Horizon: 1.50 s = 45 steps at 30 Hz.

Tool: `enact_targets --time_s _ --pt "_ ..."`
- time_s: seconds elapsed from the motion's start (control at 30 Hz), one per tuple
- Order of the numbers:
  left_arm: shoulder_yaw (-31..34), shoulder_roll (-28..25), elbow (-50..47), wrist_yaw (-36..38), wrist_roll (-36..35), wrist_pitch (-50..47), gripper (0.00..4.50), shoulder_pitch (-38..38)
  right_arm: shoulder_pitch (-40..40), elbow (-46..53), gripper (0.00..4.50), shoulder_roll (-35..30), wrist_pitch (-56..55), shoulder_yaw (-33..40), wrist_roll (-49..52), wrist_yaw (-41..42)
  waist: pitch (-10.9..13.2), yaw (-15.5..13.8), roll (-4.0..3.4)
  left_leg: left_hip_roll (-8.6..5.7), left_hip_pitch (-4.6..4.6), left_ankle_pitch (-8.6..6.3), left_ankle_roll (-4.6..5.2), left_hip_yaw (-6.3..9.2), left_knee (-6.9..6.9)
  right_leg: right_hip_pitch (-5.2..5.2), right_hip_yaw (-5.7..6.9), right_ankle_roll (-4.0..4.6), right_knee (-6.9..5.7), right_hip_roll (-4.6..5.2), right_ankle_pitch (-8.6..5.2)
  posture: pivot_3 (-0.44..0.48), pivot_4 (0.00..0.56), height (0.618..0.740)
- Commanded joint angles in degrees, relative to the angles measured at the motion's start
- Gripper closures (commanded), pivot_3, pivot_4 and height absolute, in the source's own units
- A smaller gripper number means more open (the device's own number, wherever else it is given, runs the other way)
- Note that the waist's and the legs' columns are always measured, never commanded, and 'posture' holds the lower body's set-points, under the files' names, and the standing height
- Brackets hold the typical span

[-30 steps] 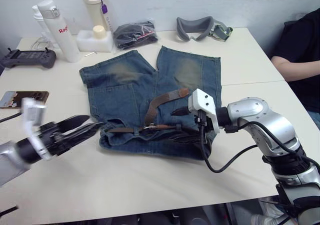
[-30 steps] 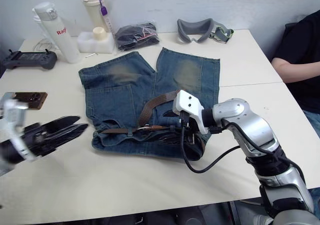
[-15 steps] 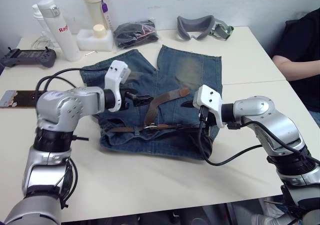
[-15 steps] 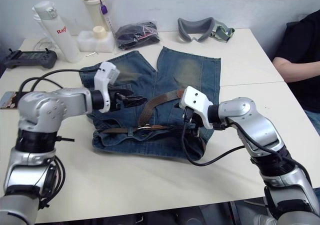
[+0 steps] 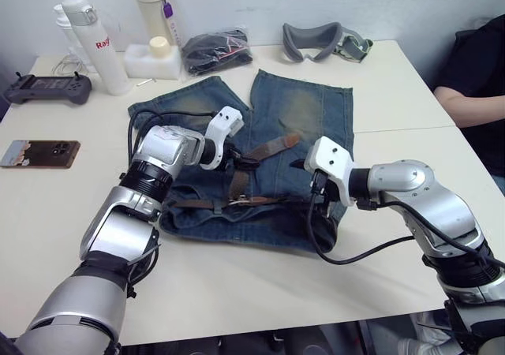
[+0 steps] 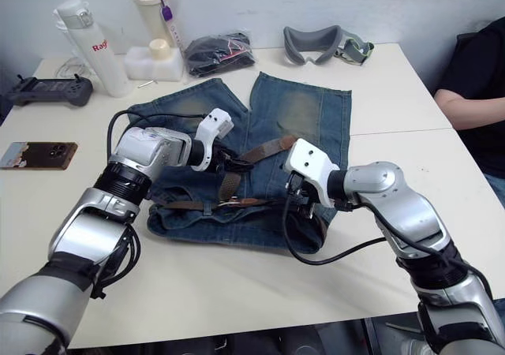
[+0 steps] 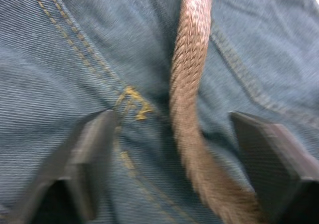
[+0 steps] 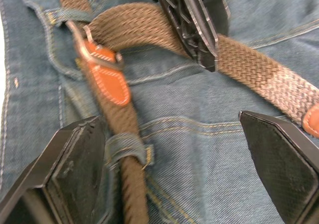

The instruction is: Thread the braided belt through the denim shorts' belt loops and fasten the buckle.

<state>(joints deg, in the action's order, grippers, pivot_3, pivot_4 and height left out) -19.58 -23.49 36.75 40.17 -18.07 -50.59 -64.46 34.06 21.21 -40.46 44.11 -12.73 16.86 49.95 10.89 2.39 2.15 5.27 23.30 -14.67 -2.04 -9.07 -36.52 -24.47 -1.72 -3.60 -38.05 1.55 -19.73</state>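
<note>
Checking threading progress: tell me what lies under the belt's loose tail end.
Under the loose tail of the braided belt lies the denim shorts, open left hand straddling it. Whether it passes through the belt loops farther along is hidden by both arms.

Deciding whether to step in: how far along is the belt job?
Done: the braided belt runs along the waistband of the denim shorts, under a belt loop, its tail through the buckle. In hand: the left gripper, open, straddles the loose tail; the right gripper hovers open nearby. Left: seating the prong, which I cannot confirm.
</note>
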Motion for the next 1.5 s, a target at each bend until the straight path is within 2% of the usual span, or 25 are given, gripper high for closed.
enact_targets --time_s 0.03,0.17,0.2,0.4,0.67,0.8,0.97,1.07,1.13,1.33,1.5 --pt "1.0 1.1 -1.1 3.1 1.2 -0.8 2.55 -0.3 -0.4 2.4 0.00 -1.0 -0.5 2.5 0.0 -0.8 0.0 -0.2 0.00 0.00 0.00 0.00 0.01 -0.01 0.00 0.00 -0.02 -0.01 0.00 0.00 0.00 0.000 0.150 0.739" --pt "5.1 0.2 -5.2 2.7 0.5 -3.3 4.39 0.1 0.0 1.1 0.00 -1.3 -2.1 1.9 -0.6 -0.5 0.0 -0.5 0.00 0.01 0.01 -0.01 0.02 -0.05 -0.01 -0.05 -0.06 -0.01 -0.01 0.00 0.01 0.000 0.150 0.739" --pt "5.9 0.2 -6.0 2.5 0.4 -3.9 4.47 0.3 0.1 0.9 0.00 -1.4 -2.5 1.8 -0.7 -0.4 0.0 -0.6 0.00 0.02 0.01 -0.01 0.03 -0.06 -0.01 -0.05 -0.06 -0.01 -0.02 0.00 0.01 0.000 0.150 0.739" --pt "13.9 -1.8 -15.3 -0.5 -1.7 -11.0 4.47 2.4 1.0 -1.4 0.00 -0.9 -4.9 0.6 -1.4 1.1 0.0 -0.3 0.00 0.16 0.01 -0.02 0.02 -0.12 -0.38 -0.09 -0.14 -0.01 -0.31 -0.02 0.00 0.000 0.150 0.739" --pt "32.1 -0.5 -32.6 -8.5 -10.1 -23.9 4.47 6.0 2.2 -3.4 0.00 0.1 -8.6 -1.6 -2.2 3.9 0.0 0.3 0.00 0.25 -0.02 -0.01 -0.01 -0.05 -0.80 -0.07 -0.20 0.00 -0.93 -0.03 0.01 0.000 0.150 0.739" --pt "43.2 2.8 -44.7 -11.3 -15.8 -38.7 4.47 10.4 1.7 -2.5 0.00 1.7 -10.3 -2.5 -1.2 5.8 0.0 0.9 0.00 0.29 -0.05 -0.01 -0.02 -0.08 -0.74 -0.08 -0.21 0.00 -0.94 -0.04 0.01 0.000 0.150 0.739" --pt "50.6 5.6 -55.6 -19.5 -26.9 -41.9 4.47 23.1 1.8 -3.0 0.00 7.1 -6.4 -1.6 2.5 4.8 0.0 1.1 0.00 0.40 -0.14 0.05 -0.15 -0.03 -0.74 -0.07 -0.32 0.03 -1.04 -0.04 0.00 0.000 0.150 0.739" --pt "54.5 7.5 -59.8 -26.7 -31.2 -41.9 4.50 28.5 2.4 -3.6 0.76 9.4 -3.1 -0.2 5.4 4.5 0.0 1.0 0.00 0.42 -0.18 0.07 -0.19 0.03 -0.72 -0.05 -0.33 0.05 -1.07 -0.04 0.00 0.000 0.150 0.739" --pt "56.5 8.9 -61.2 -31.1 -34.2 -41.9 4.50 29.9 2.6 -3.7 1.81 9.6 -1.9 0.1 6.4 4.8 0.0 0.7 0.02 0.40 -0.16 0.06 -0.19 0.06 -0.74 -0.04 -0.32 0.05 -1.06 -0.01 0.00 0.000 0.150 0.739" --pt "63.0 12.1 -65.7 -42.7 -38.9 -41.9 4.50 33.8 3.6 -6.8 4.46 10.3 -1.3 -4.2 5.0 5.5 0.0 0.8 0.05 0.27 -0.13 0.02 -0.10 0.15 -0.76 0.10 -0.25 0.01 -0.92 0.05 0.03 0.000 0.150 0.739" --pt "64.1 13.6 -68.7 -48.3 -44.3 -41.9 4.50 37.5 4.3 -8.2 4.46 11.6 -2.4 -6.0 4.5 6.0 0.0 1.0 0.05 0.32 -0.13 0.03 -0.13 0.15 -0.67 0.06 -0.28 0.02 -0.87 -0.01 0.02 0.000 0.150 0.739"
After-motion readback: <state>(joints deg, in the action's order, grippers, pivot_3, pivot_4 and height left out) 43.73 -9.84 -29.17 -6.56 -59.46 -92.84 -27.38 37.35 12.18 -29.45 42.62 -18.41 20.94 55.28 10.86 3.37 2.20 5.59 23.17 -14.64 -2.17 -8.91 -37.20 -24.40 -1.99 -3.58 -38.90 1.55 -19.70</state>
